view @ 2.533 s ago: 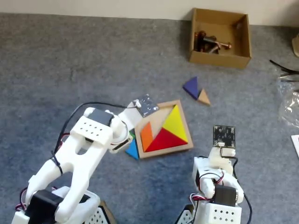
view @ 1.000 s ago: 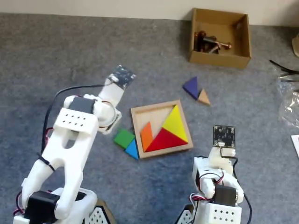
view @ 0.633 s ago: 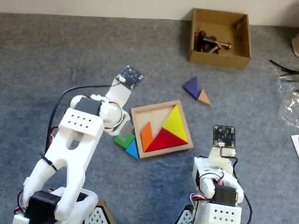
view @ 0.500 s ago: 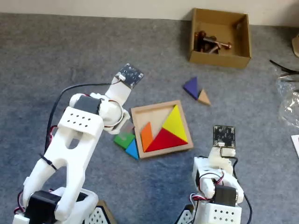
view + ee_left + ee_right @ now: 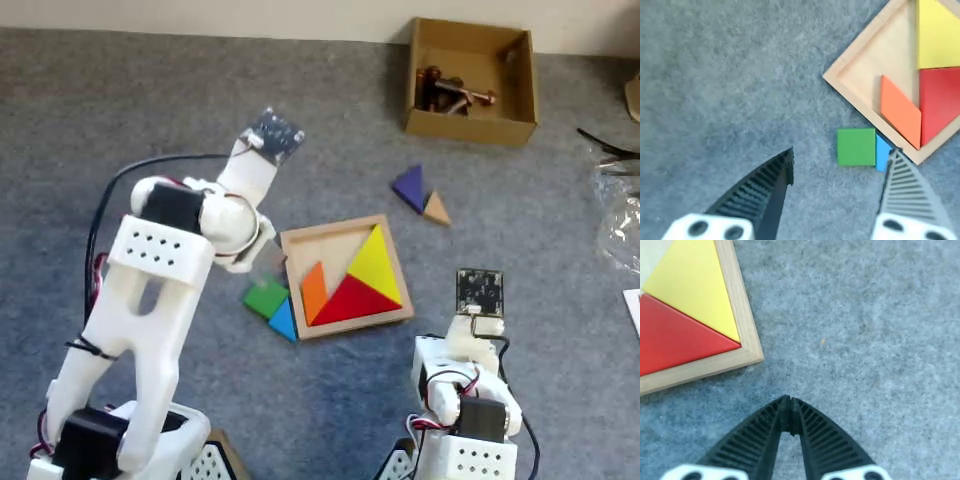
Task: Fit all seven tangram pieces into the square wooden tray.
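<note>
One green square near tray; left gripper agape.

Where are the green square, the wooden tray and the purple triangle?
green square (image 5: 856,147), left wrist view, centre of its top face.
wooden tray (image 5: 320,249), high view, bare wood floor.
purple triangle (image 5: 408,187), high view, its middle.

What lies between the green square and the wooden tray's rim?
A blue piece lies there, touching the green square and close against the tray's rim, as the left wrist view shows.
</note>
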Robot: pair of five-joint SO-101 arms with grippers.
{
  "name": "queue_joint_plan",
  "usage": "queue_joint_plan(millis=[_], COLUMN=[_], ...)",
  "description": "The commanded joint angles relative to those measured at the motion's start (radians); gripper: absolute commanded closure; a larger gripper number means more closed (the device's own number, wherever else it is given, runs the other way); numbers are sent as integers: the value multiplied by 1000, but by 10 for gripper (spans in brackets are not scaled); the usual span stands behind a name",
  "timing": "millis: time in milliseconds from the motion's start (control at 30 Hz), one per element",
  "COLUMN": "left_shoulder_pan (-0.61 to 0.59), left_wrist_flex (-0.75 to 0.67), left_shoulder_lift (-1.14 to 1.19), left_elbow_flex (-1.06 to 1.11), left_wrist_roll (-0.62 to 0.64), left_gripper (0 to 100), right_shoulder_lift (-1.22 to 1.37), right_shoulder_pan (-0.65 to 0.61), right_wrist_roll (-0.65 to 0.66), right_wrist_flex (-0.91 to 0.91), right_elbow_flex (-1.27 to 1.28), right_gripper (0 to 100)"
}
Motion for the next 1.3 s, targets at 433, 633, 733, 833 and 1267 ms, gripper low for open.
queue_joint_plan(millis=[433, 633, 733, 833, 1267], left_shoulder_pan=[1, -113, -163, -174, -193], left_wrist_flex=[212, 210, 209, 207, 54], left_shoulder_lift=[526, 591, 641, 694, 1038], left_elbow_flex=[-582, -713, -756, -822, -1245], left_wrist_roll=[5, 5, 5, 5, 6], left_gripper=[723, 723, 723, 723, 723], right_shoulder_lift=[-15, -15, -15, -15, -15], right_shoulder_pan=[-16, -16, -16, -16, -16], right_wrist_roll=[-11, -11, -11, -11, -11], right_wrist_flex=[-16, -16, -16, -16, -16], right_elbow_flex=[114, 114, 114, 114, 114], right_gripper=[994, 994, 994, 994, 994])
